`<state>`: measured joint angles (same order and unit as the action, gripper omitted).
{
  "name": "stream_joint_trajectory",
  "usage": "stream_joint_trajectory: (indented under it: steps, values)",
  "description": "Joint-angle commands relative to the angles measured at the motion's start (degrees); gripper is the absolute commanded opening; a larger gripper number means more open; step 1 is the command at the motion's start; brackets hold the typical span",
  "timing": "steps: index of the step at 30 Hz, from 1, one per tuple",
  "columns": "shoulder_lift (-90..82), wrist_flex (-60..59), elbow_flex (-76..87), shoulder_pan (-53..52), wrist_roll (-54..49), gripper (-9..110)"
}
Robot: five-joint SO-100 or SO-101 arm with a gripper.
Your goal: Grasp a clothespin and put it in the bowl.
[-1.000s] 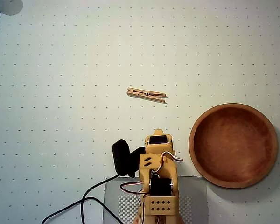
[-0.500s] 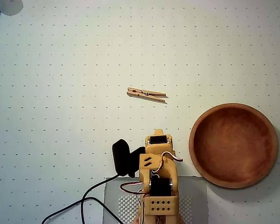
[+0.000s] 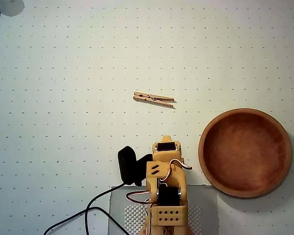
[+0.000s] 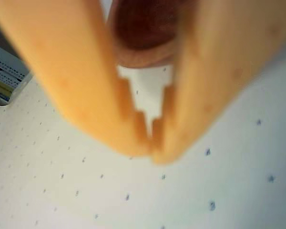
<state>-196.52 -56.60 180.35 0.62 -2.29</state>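
The clothespin is light-tan wood and lies flat on the dotted white table, near the middle of the overhead view and clear of everything. The reddish-brown wooden bowl sits at the right and is empty. The orange arm is folded at the bottom centre, well below the clothespin and left of the bowl. In the wrist view my gripper fills the frame, blurred, with its orange fingertips closed together and nothing between them. Part of the bowl shows behind the fingers. The clothespin is out of the wrist view.
A black camera housing and black cables lie left of the arm. The arm stands on a grey base mat. A striped object sits at the left edge of the wrist view.
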Motion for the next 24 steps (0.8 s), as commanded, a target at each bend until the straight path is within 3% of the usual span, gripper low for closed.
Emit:
stream_joint_trajectory:
  steps: [1, 14, 24]
  values:
    - [-0.9, 0.2, -1.2, -0.4, 0.4, -3]
    - [-0.9, -0.3, -4.0, -0.4, -0.5, -3]
    - [9.3, -10.5, -39.9, -0.4, -13.9, -3]
